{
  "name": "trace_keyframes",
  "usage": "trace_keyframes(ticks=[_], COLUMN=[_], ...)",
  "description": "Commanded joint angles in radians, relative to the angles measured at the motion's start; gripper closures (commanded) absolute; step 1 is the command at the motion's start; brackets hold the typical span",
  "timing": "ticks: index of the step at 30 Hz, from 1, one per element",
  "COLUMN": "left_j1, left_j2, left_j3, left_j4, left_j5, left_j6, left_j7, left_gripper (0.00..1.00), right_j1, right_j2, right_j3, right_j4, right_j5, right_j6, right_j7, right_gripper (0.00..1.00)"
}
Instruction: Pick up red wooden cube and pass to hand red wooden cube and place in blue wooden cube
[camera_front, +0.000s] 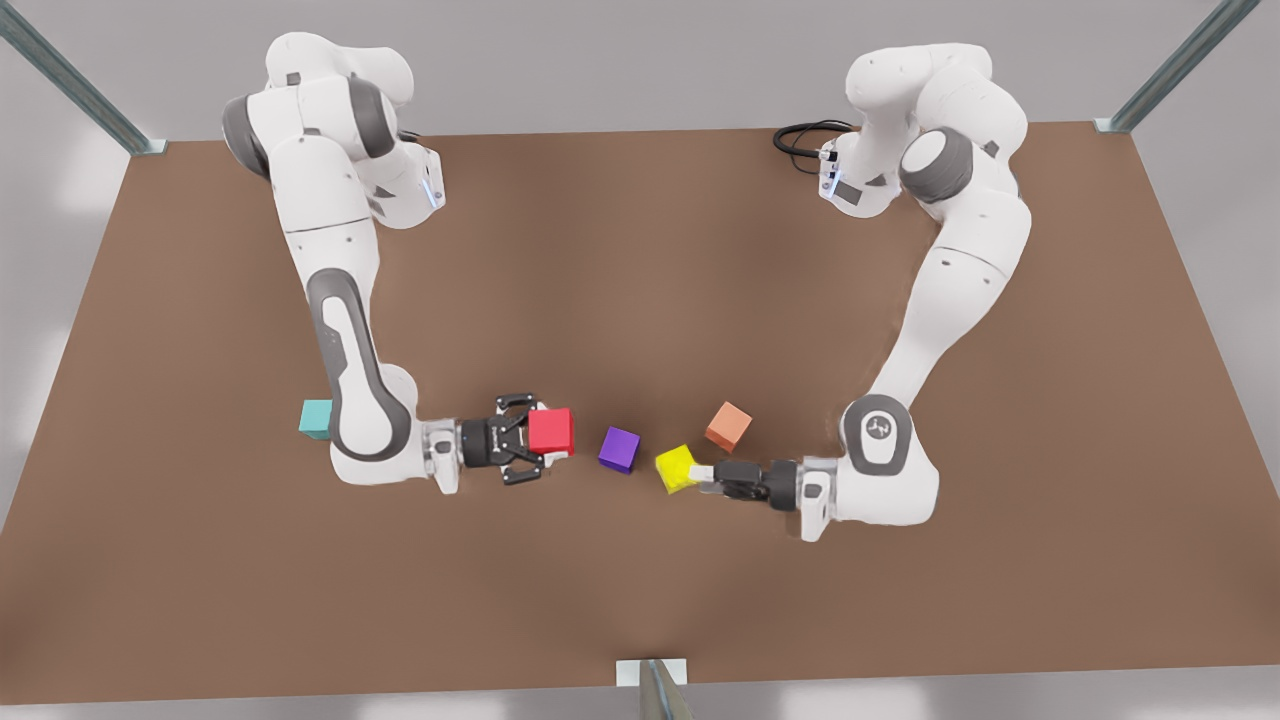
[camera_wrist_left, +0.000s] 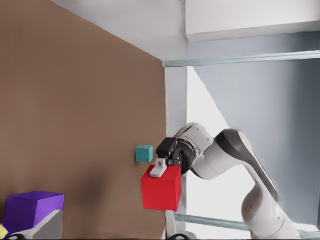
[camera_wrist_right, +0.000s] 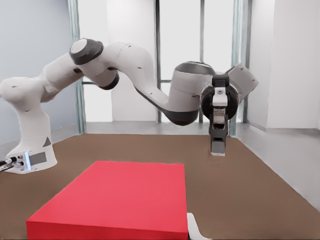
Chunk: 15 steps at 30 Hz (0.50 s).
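- The right gripper (camera_front: 548, 433) sits at the end of the arm on the front view's left. It lies level and aims towards 3 o'clock in that view, and its fingers (camera_wrist_left: 158, 169) are clamped on the red wooden cube (camera_front: 555, 428).
- The red wooden cube is therefore in the right gripper's hold, a little towards 8 o'clock of the counter's (camera_front: 640, 260) middle. In the right wrist view its broad red face (camera_wrist_right: 115, 200) takes up the foreground.
- The blue wooden cube (camera_front: 314, 418) rests on the counter at 9 o'clock from the red one. The right arm's forearm and wrist stand between the two and cover part of it in the front view. In the left wrist view it (camera_wrist_left: 144, 153) shows just past the right gripper.
- The left gripper (camera_front: 708, 473) is on the arm at the front view's right and aims towards 9 o'clock, facing the right gripper. Its tip is right at a yellow cube (camera_front: 676, 468). I cannot tell whether it is open or closed.
- A purple cube (camera_front: 619, 449) lies on the counter between the red wooden cube and the yellow cube, in the gap between the two grippers. It is at roughly 4 o'clock from the red one.
- A salmon-orange cube (camera_front: 728, 425) lies near the yellow cube at 1 o'clock from it, apart from it.
- A black cable (camera_front: 805, 137) loops by the left arm's base at the counter's far edge.
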Motion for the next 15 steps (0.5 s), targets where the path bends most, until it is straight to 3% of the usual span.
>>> trace_keyframes(ticks=[1,5,7,8,9,12,15], left_j1=[0.134,0.018,0.050,0.001,-0.192,-0.246,-0.243], left_j2=[-0.100,-0.338,-0.393,-0.539,-0.807,-0.858,-0.840], left_j3=[-0.007,-0.017,-0.001,0.144,0.478,0.523,0.513], left_j4=[0.032,0.029,0.026,-0.109,-0.416,-0.444,-0.404], left_j5=[0.464,1.045,1.045,1.005,0.779,0.770,0.724], left_j6=[-0.570,-0.783,-0.820,-0.776,-0.587,-0.679,-0.681], left_j7=[-0.304,-0.552,-0.600,-0.594,-0.490,-0.256,-0.299], left_gripper=[0.00,0.00,0.00,0.00,0.00,0.00,0.00], right_j1=[-0.008,-0.008,-0.001,0.000,0.002,0.005,0.002], right_j2=[-0.056,-0.172,-0.188,-0.191,-0.196,-0.274,-0.318], right_j3=[-0.065,-0.201,-0.261,-0.279,-0.299,-0.313,-0.315], right_j4=[-0.003,-0.002,-0.003,-0.005,-0.006,-0.163,-0.236], right_j5=[-0.256,-0.858,-1.167,-1.247,-1.290,-1.434,-1.489], right_j6=[-0.005,-0.016,0.004,0.031,0.048,0.278,0.306], right_j7=[0.195,0.690,0.856,0.868,0.870,0.896,0.896], right_gripper=[0.56,0.56,0.56,0.56,0.56,0.55,0.56])
